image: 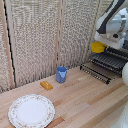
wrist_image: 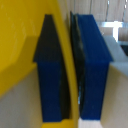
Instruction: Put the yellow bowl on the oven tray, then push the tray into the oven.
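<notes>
The yellow dish (image: pixel 98 47) is a small, shallow, glossy bowl, and the grabber (wrist_image: pixel 71 75) has its jaws clamped on the thin rim: in the wrist view one blue-tipped finger (wrist_image: pixel 93 70) sits on one side of the yellow wall and the other on the other side, pads flat and matte. In the exterior view the dish hangs under the white arm at the exterior view's right, just above the near-left corner of the baking sheet (image: pixel 111 61), which is a dark rack of thin parallel metal bars. Can't tell if the dish touches it.

The tabletop (image: pixel 85 97) is pale wood planks with visible seams. On it sit a blue cup (image: pixel 61 74), a small orange block (image: pixel 46 85) just beside it, and a big white plate (image: pixel 31 111) with a floral rim. Behind everything runs a woven, reed-like screen (image: pixel 35 35) in wooden frames.
</notes>
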